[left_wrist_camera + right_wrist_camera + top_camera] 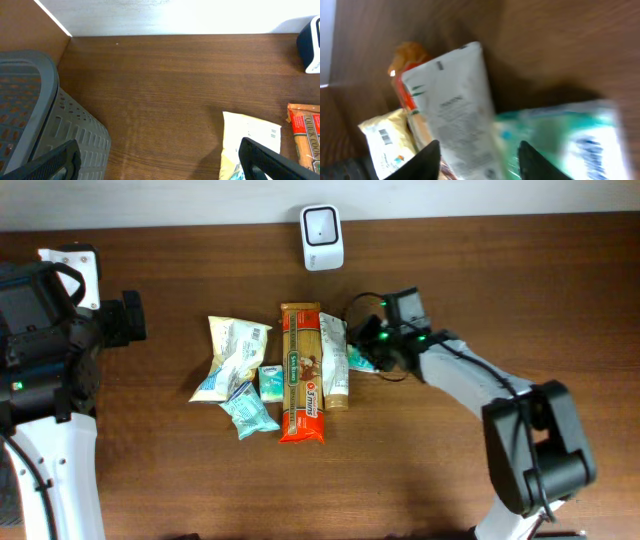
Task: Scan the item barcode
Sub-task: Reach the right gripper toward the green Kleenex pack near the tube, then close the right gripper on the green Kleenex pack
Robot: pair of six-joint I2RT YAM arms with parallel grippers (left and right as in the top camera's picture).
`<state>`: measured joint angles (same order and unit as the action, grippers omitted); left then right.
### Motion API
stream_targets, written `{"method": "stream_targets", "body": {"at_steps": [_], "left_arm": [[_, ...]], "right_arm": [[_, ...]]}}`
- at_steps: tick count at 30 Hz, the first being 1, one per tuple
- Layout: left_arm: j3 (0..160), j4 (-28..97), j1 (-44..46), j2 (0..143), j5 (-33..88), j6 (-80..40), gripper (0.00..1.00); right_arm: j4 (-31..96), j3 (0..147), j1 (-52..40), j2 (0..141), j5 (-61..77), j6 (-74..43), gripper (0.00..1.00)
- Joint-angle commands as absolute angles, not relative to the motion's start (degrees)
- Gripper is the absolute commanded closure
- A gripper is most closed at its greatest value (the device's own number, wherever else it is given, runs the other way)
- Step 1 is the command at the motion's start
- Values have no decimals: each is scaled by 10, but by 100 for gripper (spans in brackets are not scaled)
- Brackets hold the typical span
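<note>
While the left end effector point(157, 150) hangs open, the right end effector point(479, 147) reaches low over a teal packet point(570, 135), grip unclear.

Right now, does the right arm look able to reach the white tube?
Probably yes. Its pincer hangs right over the white tube, jaws apart, nothing covering it; the teal packet crowds one side.

Overhead: bright, even light, sharp focus, faint shadows on the table point(180, 470). Left wrist: wall point(175, 15) blown out white, with a glossy sheen just below it. Right wrist: dim, heavily blurred — white tube point(455, 110) smeared.
</note>
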<state>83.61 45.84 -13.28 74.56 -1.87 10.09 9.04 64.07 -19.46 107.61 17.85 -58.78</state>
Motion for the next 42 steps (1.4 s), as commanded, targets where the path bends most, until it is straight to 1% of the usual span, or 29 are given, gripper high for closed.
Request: {"method": "stream_targets", "body": {"at_steps": [1,4,6,8,10,14,17,18,19,20,21,22,23,24,26,29,33,40,41,42], "left_arm": [[842,457,-136,746,-12,108,1],[842,457,-136,746,-12,108,1],[842,457,-136,746,-12,108,1],[842,457,-136,746,-12,108,1],[842,457,-136,746,-12,108,1],[842,458,-136,745,-12,108,1],[842,459,-136,746,-12,108,1],[842,459,-136,746,-12,108,1],[842,459,-136,746,-12,108,1],[842,459,-136,745,-12,108,1],[842,459,-136,746,-12,108,1],[842,459,-136,746,-12,108,1],[842,459,-136,745,-12,108,1],[842,459,-136,745,-12,108,1],[842,459,-136,745,-12,108,1],[842,459,-136,746,-12,108,1],[842,459,-136,745,-12,108,1],[842,459,-136,746,-12,108,1],[842,459,-136,746,-12,108,1],[842,459,-136,746,-12,108,1]], "right_arm": [[79,647,-222,1102,143,-594,55],[89,647,-225,1105,143,-587,55],[127,648,-219,1103,153,-577,55],[160,655,-200,1100,181,-542,54],[238,686,-179,1099,190,-487,54],[441,792,-153,1099,150,-330,43],[524,846,-144,1099,126,-243,37],[542,864,-142,1099,133,-208,37],[531,865,-147,1099,152,-201,38],[520,864,-154,1100,154,-204,43],[508,863,-161,1101,146,-220,56],[479,857,-174,1101,121,-276,65],[460,853,-182,1101,113,-299,69],[431,847,-193,1101,113,-317,70],[420,844,-208,1103,90,-352,70],[420,844,-219,1121,83,-357,70],[444,844,-220,1156,81,-383,71],[496,844,-220,1159,68,-384,68],[502,844,-220,1159,68,-384,65],[509,844,-220,1159,68,-379,64]]}}
